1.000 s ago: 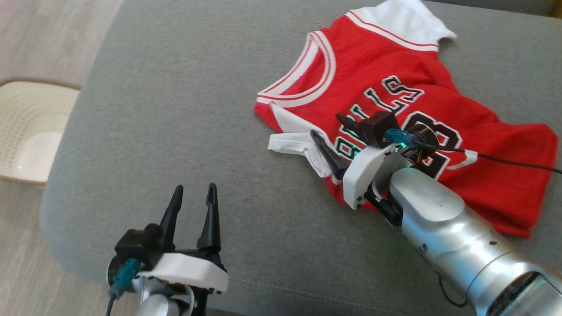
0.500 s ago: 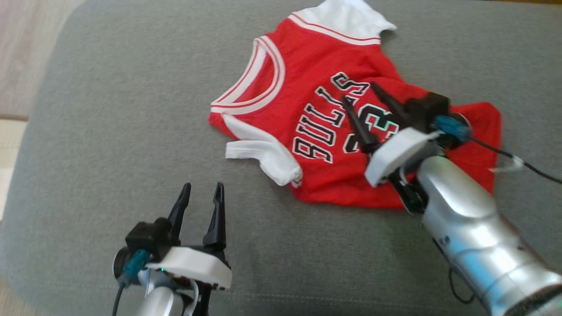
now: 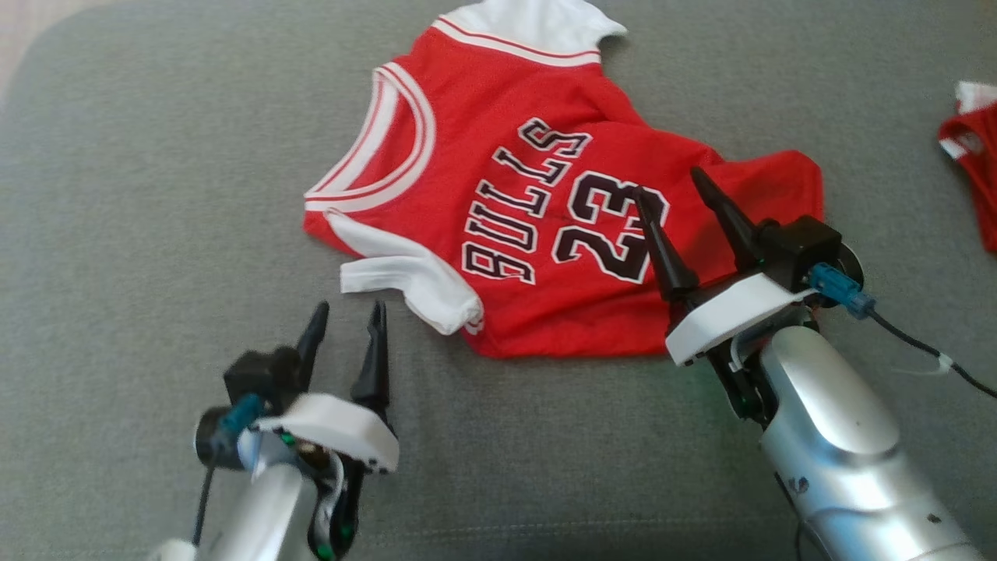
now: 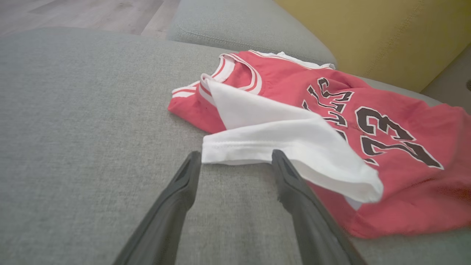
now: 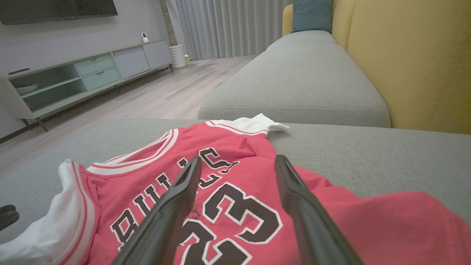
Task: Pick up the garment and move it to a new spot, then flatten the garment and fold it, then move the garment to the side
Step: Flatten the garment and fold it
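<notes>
**Jersey face up on the cushion, both grippers empty**

I see the garment lying lettering-up on the grey sofa cushion. My right gripper sits over its "23", fingers spread, holding nothing. My left gripper, also spread and empty, points at the rumpled white sleeve just ahead. A smaller red piece lies well apart, to the right.

Garment on the cushion — left gripper just before its sleeve.
</notes>
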Controlling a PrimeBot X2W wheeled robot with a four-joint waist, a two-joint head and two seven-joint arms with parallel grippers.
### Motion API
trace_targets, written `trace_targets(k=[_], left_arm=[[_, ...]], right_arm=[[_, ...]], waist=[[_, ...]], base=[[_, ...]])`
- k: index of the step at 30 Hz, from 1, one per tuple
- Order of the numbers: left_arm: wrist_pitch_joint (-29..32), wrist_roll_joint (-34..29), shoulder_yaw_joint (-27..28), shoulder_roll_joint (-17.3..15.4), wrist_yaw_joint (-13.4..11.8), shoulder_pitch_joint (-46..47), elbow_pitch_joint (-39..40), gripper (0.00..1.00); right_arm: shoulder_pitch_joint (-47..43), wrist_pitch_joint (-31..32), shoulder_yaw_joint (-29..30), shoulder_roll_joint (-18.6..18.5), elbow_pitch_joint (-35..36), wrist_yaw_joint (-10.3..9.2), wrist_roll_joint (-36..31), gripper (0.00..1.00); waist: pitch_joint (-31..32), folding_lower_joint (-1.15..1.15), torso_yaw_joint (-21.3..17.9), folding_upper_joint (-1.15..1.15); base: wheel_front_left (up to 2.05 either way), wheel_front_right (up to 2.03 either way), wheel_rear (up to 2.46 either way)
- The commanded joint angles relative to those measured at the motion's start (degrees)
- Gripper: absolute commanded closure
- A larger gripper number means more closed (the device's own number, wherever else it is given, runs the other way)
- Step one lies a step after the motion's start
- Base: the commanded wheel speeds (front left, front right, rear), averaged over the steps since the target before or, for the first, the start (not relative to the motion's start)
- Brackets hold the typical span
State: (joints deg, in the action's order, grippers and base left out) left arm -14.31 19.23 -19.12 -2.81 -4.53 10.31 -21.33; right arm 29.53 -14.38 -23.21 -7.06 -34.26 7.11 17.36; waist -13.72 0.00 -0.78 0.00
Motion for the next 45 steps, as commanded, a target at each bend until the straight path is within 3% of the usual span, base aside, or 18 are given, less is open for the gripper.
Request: trace_targets(k=[1,23,24,25,27,28,36,45], left_arm=[[-0.69,0.11,2.85,-0.20,-0.27,2.45,0.36,0.00],[-0.69,0.97,6.81,-1.67,0.45,9.95,-11.48,0.00],[-0.69,0.97,6.76,-1.67,0.59,10.24,-11.87,0.20],[-0.69,0.96,6.66,-1.67,0.77,10.51,-12.28,0.55],[-0.69,0.91,6.50,-1.66,1.04,11.00,-13.06,0.96],[-0.69,0.87,6.39,-1.65,1.17,11.21,-13.44,1.00],[-0.69,0.01,6.33,-1.49,2.08,10.33,-11.26,1.00],[-0.69,-1.34,8.86,-3.09,1.50,-4.10,4.79,1.00]], right_arm=[[-0.61,-0.51,0.03,1.26,2.86,0.37,-0.83,0.00],[-4.36,1.59,4.69,3.22,11.11,0.37,-4.35,0.00],[-4.40,1.63,4.78,3.28,11.23,0.37,-4.39,0.00],[-4.45,1.66,4.88,3.32,11.33,0.37,-4.44,0.00],[-4.58,1.72,5.12,3.40,11.45,0.37,-4.56,0.00],[-4.65,1.71,5.25,3.42,11.48,0.37,-4.60,0.00],[-5.67,1.48,8.24,3.43,12.05,0.37,-5.53,0.00],[-10.04,2.16,16.15,2.92,14.04,0.37,-8.25,0.00]], waist=[[-0.77,0.00,-1.05,0.00],[-3.82,0.00,-4.96,0.00],[-3.89,0.00,-5.02,0.00],[-3.94,0.00,-5.06,0.00],[-3.99,0.00,-5.12,0.00],[-3.98,0.00,-5.12,0.00],[-2.94,0.00,-3.68,0.00],[-0.86,0.00,0.45,0.00]], base=[[0.00,0.00,0.00],[0.00,0.00,0.00],[0.00,0.00,0.00],[0.00,0.00,0.00],[0.00,0.00,0.00],[0.00,0.00,0.00],[0.00,0.00,0.00],[0.00,0.00,0.00]])
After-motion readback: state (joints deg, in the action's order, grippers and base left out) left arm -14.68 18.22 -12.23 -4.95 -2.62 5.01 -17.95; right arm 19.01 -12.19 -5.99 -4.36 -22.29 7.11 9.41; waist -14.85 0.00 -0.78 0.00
